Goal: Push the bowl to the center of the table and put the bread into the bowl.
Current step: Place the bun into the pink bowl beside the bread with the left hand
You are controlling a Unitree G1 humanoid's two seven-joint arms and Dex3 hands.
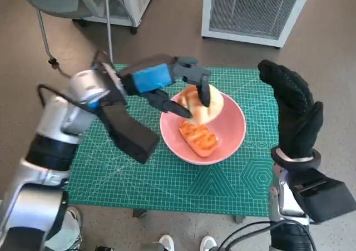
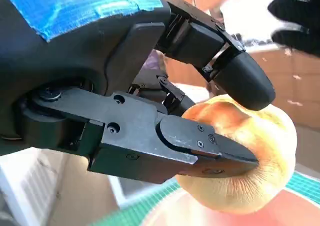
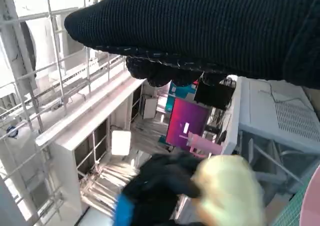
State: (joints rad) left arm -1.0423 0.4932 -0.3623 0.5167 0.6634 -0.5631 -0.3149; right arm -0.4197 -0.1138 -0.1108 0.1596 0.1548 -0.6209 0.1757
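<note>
A pink bowl [image 1: 231, 134] sits near the middle of the green mat, with an orange-brown pastry [image 1: 198, 138] lying inside it. My left hand [image 1: 167, 81] holds a pale round bread roll [image 1: 208, 107] over the bowl's far side; the left wrist view shows its black fingers [image 2: 200, 146] pinching the roll [image 2: 250, 161] from both sides just above the pink rim. My right hand [image 1: 295, 109] is raised to the right of the bowl, fingers apart, holding nothing. In the right wrist view the glove [image 3: 210, 30] spans the top, and the roll [image 3: 230, 196] appears blurred.
The green cutting mat [image 1: 139, 173] covers the small table. A white grated unit [image 1: 250, 9] and a chair leg [image 1: 44, 37] stand on the floor beyond the far edge. A person's shoes [image 1: 186, 243] show below the near edge.
</note>
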